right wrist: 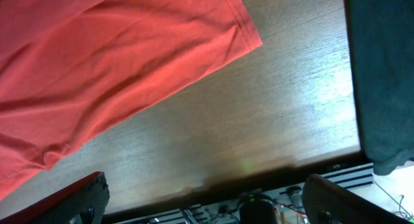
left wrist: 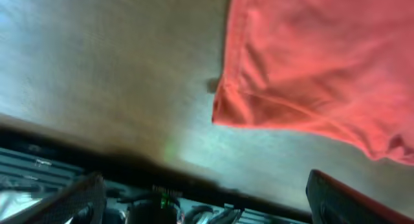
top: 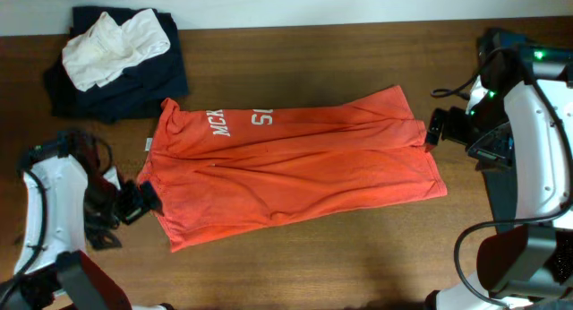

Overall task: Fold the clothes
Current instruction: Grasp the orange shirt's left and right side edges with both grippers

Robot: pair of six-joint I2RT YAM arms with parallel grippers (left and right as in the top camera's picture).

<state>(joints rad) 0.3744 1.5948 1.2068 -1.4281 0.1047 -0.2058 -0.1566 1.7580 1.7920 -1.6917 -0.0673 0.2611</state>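
The clothes are one orange-red T-shirt (top: 286, 167) with white lettering (top: 240, 121), lying flat in a long folded strip across the middle of the wooden table (top: 358, 265). My left gripper (top: 143, 201) sits just off the shirt's left edge, open. In the left wrist view the shirt (left wrist: 310, 62) fills the upper right, and nothing lies between the spread fingers (left wrist: 81, 198) of the gripper (left wrist: 207, 208). My right gripper (top: 431, 129) is open beside the shirt's right end. The right wrist view has the shirt's hem (right wrist: 116, 56) at upper left, apart from the empty gripper (right wrist: 207, 201).
At the back left corner a black garment (top: 157, 81) lies in a heap with a small white cloth (top: 116, 43) on top. Both arms reach in from the table's front edge. A dark grey surface (right wrist: 381, 75) fills the right wrist view's right side.
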